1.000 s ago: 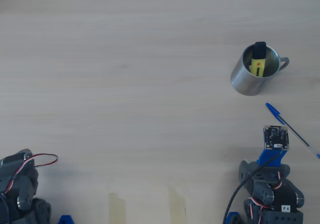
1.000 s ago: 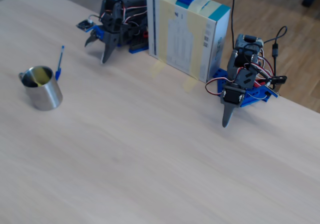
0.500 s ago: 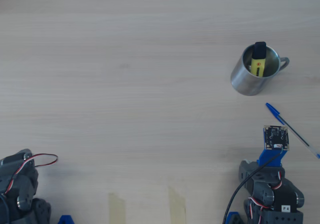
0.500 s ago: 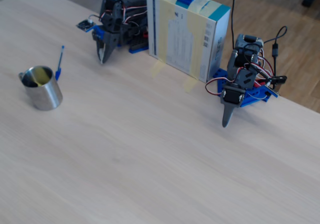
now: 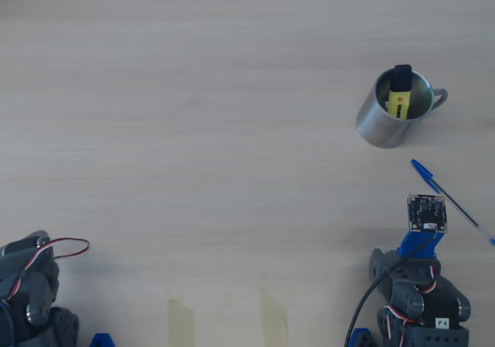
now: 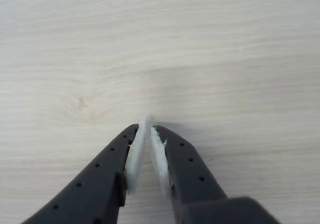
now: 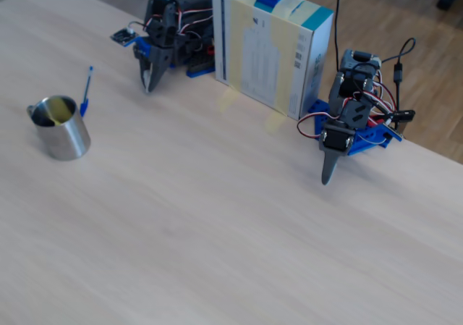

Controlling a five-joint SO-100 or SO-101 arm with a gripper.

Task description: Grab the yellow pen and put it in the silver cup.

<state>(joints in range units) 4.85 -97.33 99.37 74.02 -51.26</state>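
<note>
**Pen in cup; arm folded back, jaws all but shut and empty**

You had the table [image 5: 193,92] almost bare: pale wood grain, two strips of tape near its lower edge in the overhead view. In the fixed view a taped box [image 7: 271,46] stood between two arms; the one near the cup carried the wrist camera board.

The silver cup [image 5: 390,115] sat upright, well apart from that arm, handle pointing right in the overhead view. The yellow pen [image 5: 400,96] stood inside it, black cap up, leaning on the far wall, long axis close to vertical. By my reading the placement was done; no further grasp looked necessary.

From the gripper [image 6: 148,126] the cup lay ahead and slightly left in the overhead view, with a thin blue ballpoint [image 5: 448,200] lying diagonally between them, just beside the camera board. Any outward sweep would risk nudging it.

The wrist view showed the jaws nearly together, only a sliver between the white pads [image 6: 135,154], nothing held, tips low over bare wood.

Hidden: the pen's lower end inside the cup; cup and pen both out of the wrist view. In the fixed view the pen showed only as a yellowish tint in the cup.
</note>
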